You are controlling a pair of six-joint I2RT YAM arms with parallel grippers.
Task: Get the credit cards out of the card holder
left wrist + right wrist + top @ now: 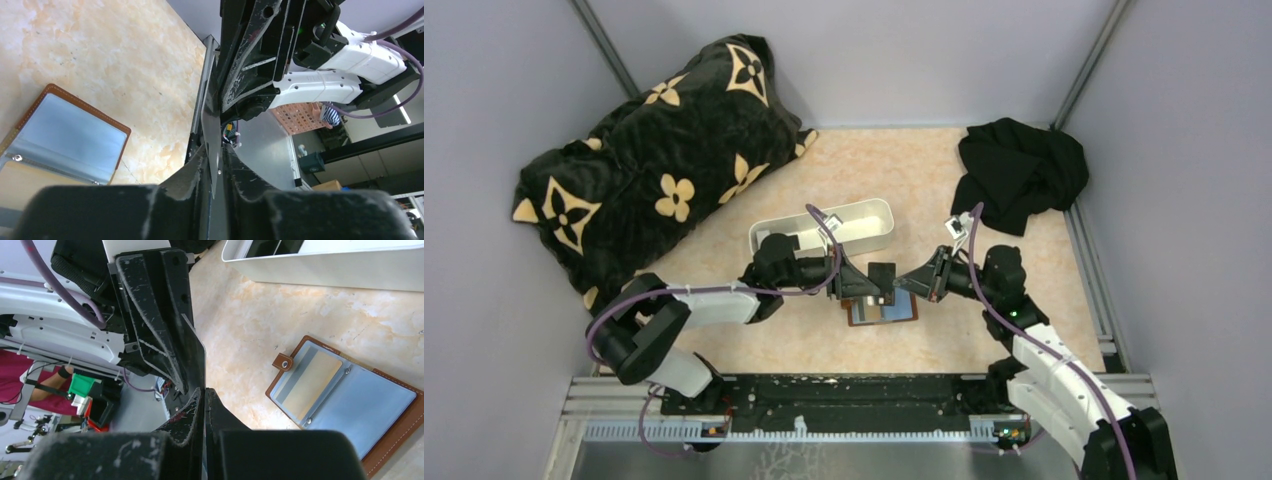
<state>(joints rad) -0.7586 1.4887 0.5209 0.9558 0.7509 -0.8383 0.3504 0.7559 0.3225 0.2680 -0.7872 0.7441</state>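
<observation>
The card holder [884, 312] lies open on the table, brown leather outside with blue-grey pockets [65, 135]. One pocket holds a tan card [312, 382]. Well above the holder both grippers meet tip to tip on one dark credit card [882, 277], held flat. My left gripper [215, 150] has its fingers pressed on the near end of that thin grey card [212, 130]. My right gripper [204, 390] is shut on the card's [195, 350] other end. In the top view the left gripper [864, 285] comes from the left and the right gripper [914, 283] from the right.
A long white tray [824, 228] stands just behind the grippers. A black patterned pillow [654, 160] fills the back left, and a black cloth [1019, 170] lies at the back right. Grey walls close in the table on three sides.
</observation>
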